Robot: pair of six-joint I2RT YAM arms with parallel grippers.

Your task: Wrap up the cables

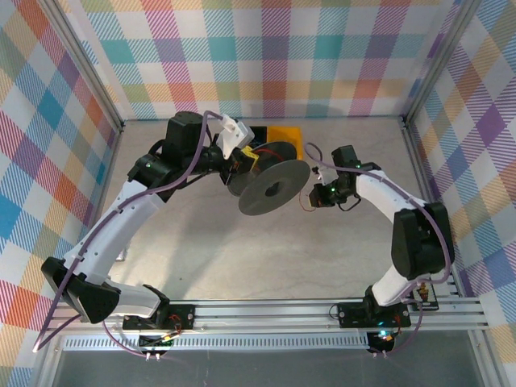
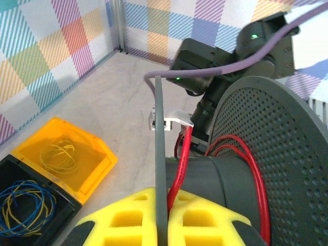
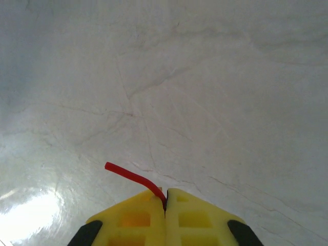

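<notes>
The black round spool [image 1: 274, 187] is held off the table, tilted. My left gripper [image 1: 239, 161] is shut on its thin flange edge [image 2: 160, 154], which runs up between the yellow pads [image 2: 205, 220]. The red-orange cable [image 2: 180, 166] comes out beside that flange and loops a few turns round the spool's core [image 2: 225, 179]. My right gripper [image 1: 318, 196] hangs just right of the spool. In the right wrist view, that gripper [image 3: 165, 199] is shut on the cable's end [image 3: 130, 176], a short curved stub sticking out to the left over bare table.
A yellow bin [image 2: 61, 154] holding a coil of yellow wire and a black bin [image 2: 25, 205] holding blue and yellow wires sit behind the spool near the back wall [image 1: 286, 137]. The right arm's purple cable [image 2: 225, 69] loops to the right of the spool. Checked walls enclose the table.
</notes>
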